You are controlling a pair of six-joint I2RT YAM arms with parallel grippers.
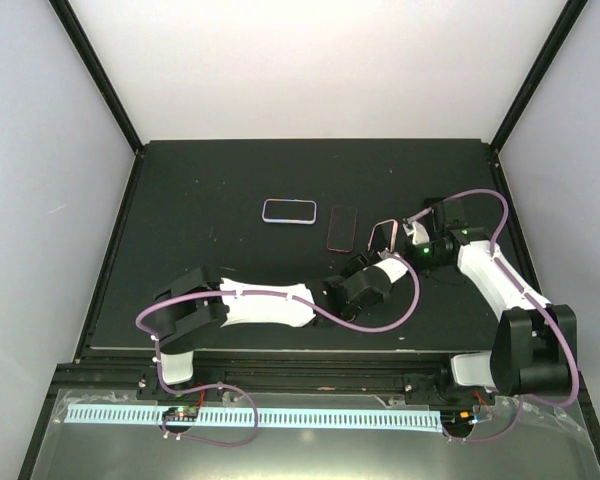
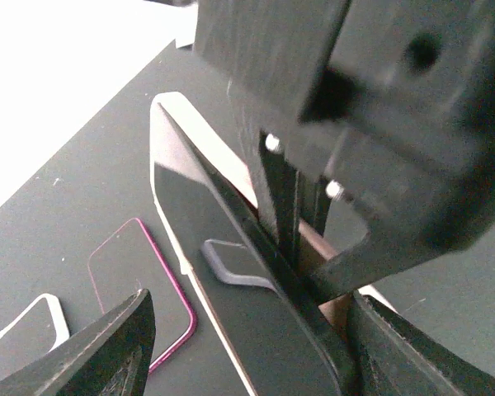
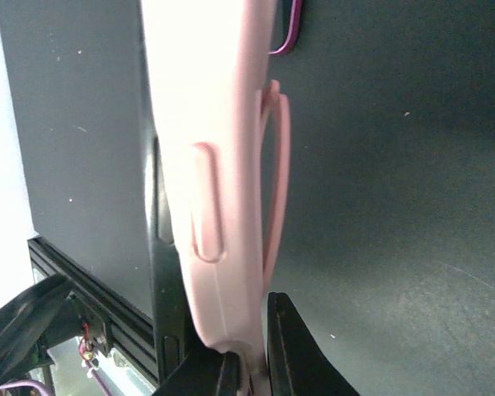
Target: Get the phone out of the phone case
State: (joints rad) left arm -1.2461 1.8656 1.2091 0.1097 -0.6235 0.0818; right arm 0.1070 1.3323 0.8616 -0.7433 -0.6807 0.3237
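The pink phone case (image 1: 385,235) stands on edge right of the table's middle, with the black phone (image 2: 231,322) still against it. My right gripper (image 1: 410,237) is shut on the case's end; in the right wrist view its jaws (image 3: 254,356) pinch the pink case (image 3: 214,165), and the phone's dark edge (image 3: 161,239) shows along its left side. My left gripper (image 1: 368,268) is open. In the left wrist view its fingers (image 2: 107,346) stand wide apart on either side of the phone, and the pale case (image 2: 200,124) shows behind it.
A magenta-rimmed phone (image 1: 341,228) lies flat just left of the pink case, also visible in the left wrist view (image 2: 136,280). A white-rimmed phone (image 1: 288,211) lies farther left. The black mat's front edge (image 1: 280,350) runs near the arm bases.
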